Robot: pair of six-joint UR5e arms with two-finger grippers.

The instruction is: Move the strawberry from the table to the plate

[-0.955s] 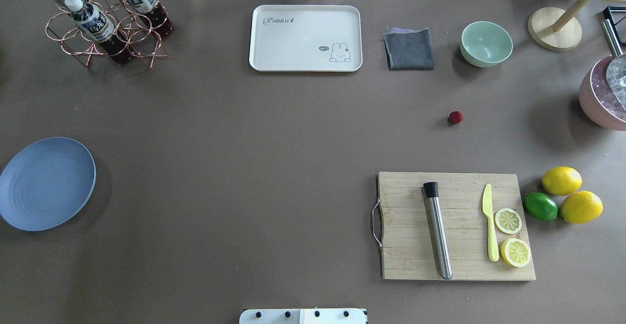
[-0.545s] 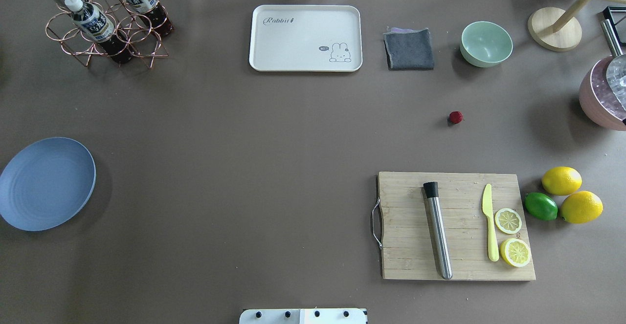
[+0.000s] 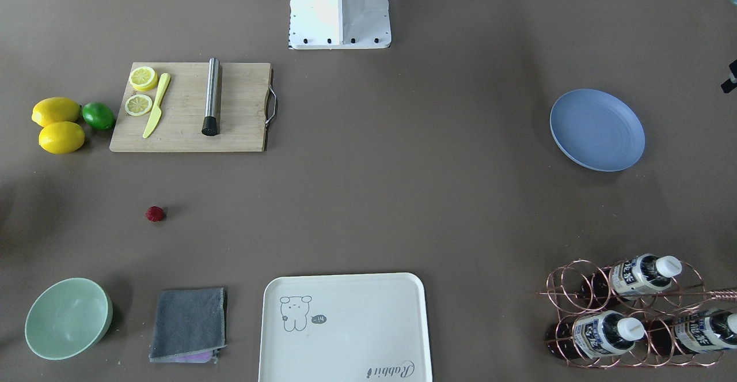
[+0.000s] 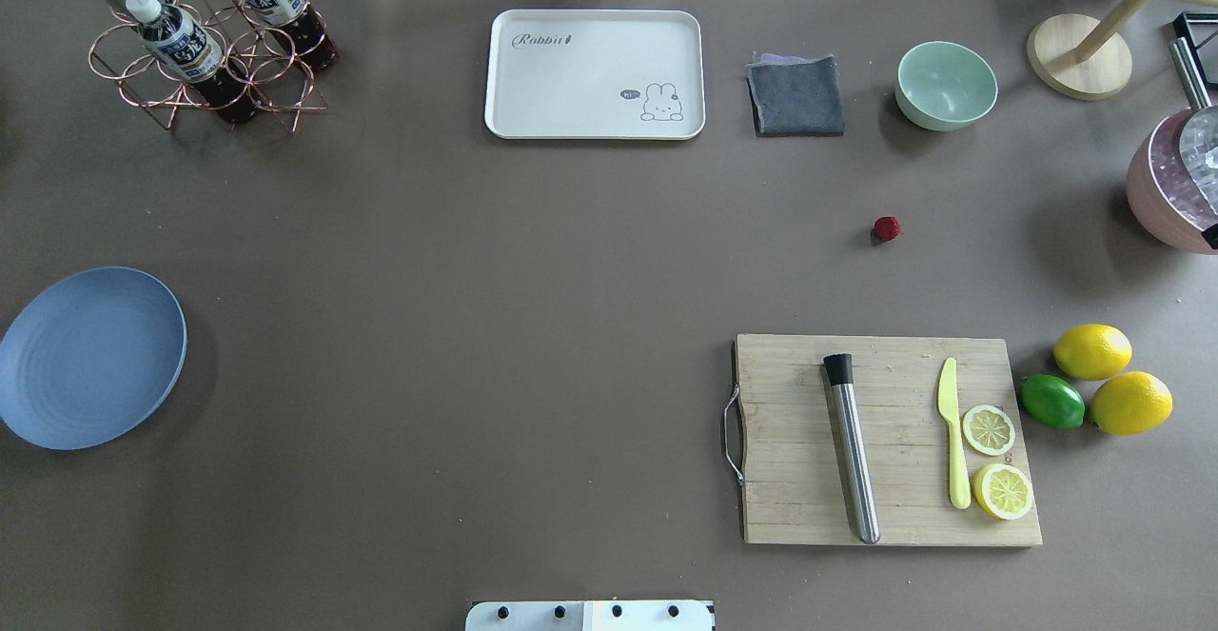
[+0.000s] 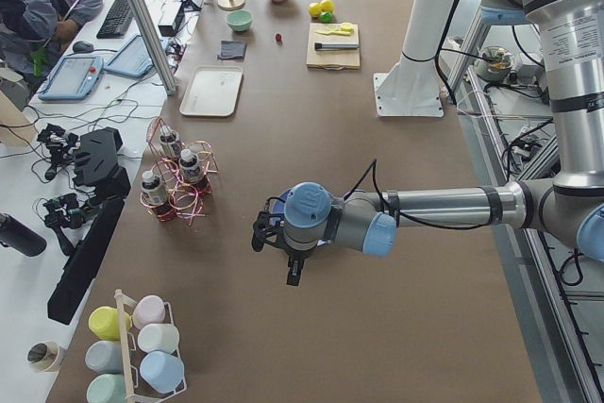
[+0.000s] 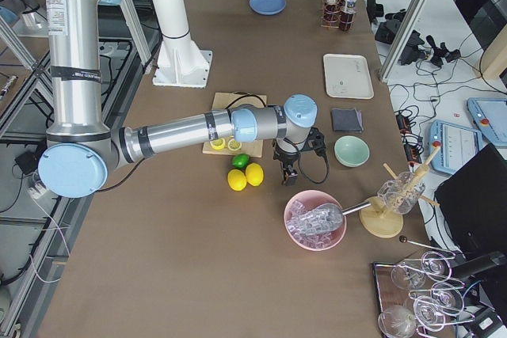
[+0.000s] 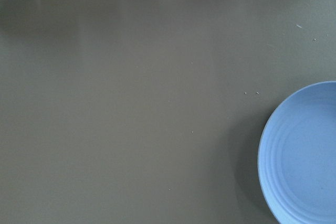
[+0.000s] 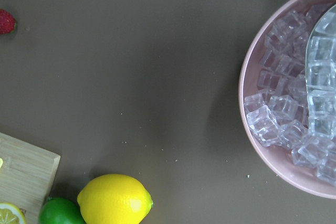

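The grey-brown bench fills the views and carries everything, and judged from how things lie, none of the task is done yet. The left arm reaches out low over the bench's left end, its wrist camera looking down on bare surface with the plate at the edge of its view. The right arm stretches over the right end, near the lemons and a pink bowl of ice. Both sets of jaws show only in the side views, pointing down above the bench, and both the left jaws and the right jaws stand wide. The plate, round and periwinkle blue, sits at the far left edge with nothing on it. The strawberry lies on bare bench in the right half, between the cutting board and the green bowl, touching neither and well apart from the plate; the right wrist camera catches it only at its upper left corner. All of it is left: the reach, the grip, the carry across the bench and the release on the plate
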